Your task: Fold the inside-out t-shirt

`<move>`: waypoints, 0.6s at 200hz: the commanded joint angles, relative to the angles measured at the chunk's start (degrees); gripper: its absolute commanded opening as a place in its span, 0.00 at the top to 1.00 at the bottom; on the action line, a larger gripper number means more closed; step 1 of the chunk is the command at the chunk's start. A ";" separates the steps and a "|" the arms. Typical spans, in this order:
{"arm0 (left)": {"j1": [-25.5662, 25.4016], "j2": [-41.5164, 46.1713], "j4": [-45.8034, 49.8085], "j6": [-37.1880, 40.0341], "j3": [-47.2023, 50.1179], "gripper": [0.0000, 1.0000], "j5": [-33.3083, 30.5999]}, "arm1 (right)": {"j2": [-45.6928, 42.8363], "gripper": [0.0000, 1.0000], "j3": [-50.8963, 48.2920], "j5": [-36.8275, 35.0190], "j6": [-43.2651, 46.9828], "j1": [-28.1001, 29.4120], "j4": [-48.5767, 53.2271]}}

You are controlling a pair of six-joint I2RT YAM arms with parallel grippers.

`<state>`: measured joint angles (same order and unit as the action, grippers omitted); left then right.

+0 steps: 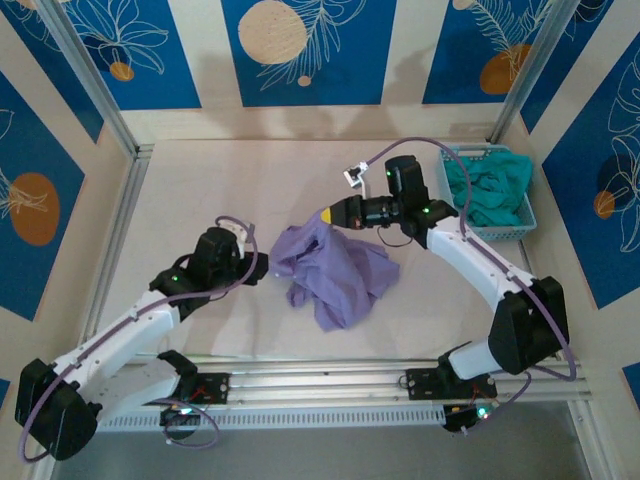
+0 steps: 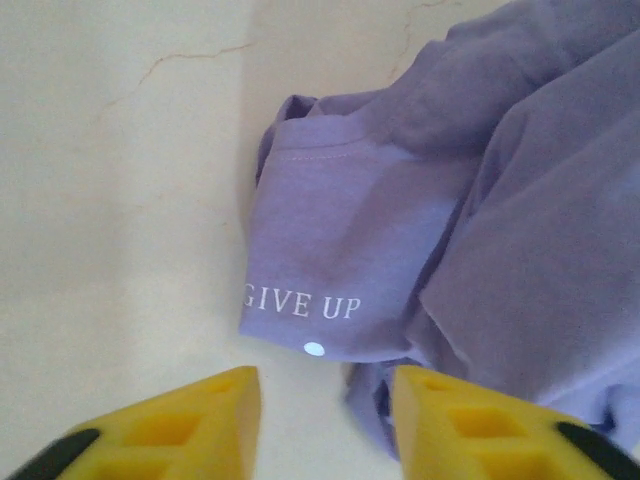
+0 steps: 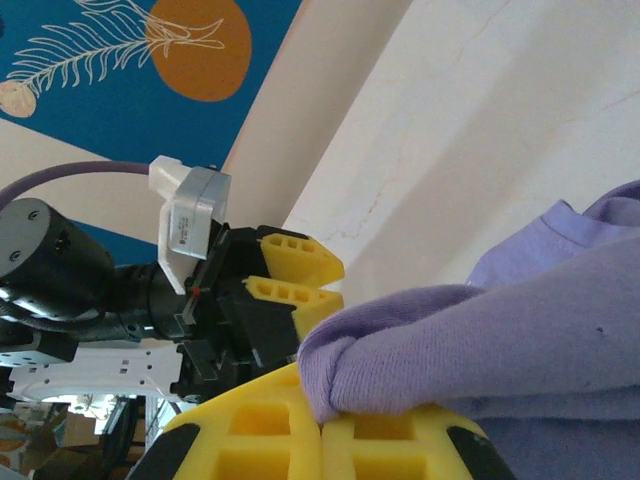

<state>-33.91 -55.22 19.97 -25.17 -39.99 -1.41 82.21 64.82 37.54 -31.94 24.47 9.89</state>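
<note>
Now, shirt's lie: we see the crumpled lavender-purple cloth t-shirt (image 1: pixel 335 272) mid-table, its long axis running from a far, pinched peak toward the near edge.
Room: the bare pale tabletop (image 1: pixel 200 190) opens to the left and far side; the blue plastic basket (image 1: pixel 529 214) of teal cloth sits well to the right.
Right yellow-fingered claw (image 3: pixel 320 425): pressed together on a fold of the shirt's peak.
Left yellow-fingered claw (image 2: pixel 325 385): spread, empty, just beside the hem lettered "GIVE UP".
</note>
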 commanded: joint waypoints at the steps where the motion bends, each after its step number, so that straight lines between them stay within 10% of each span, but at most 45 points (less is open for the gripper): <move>1: -2.02 2.93 0.83 0.95 -0.48 0.51 0.56 | 0.82 1.00 -0.23 0.61 -1.35 0.31 -1.55; 79: -12.84 -8.47 -5.44 12.20 -8.82 0.28 -1.34 | 1.54 1.00 1.18 -0.71 0.16 1.50 1.29; 120: -12.44 -20.49 -6.94 16.19 -17.00 0.71 -3.63 | 0.86 1.00 1.84 -4.46 4.44 1.20 6.56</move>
<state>-46.39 -71.05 14.26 -13.28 -51.53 -2.79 83.18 64.82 35.83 -31.24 25.82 11.16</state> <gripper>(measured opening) 0.428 0.059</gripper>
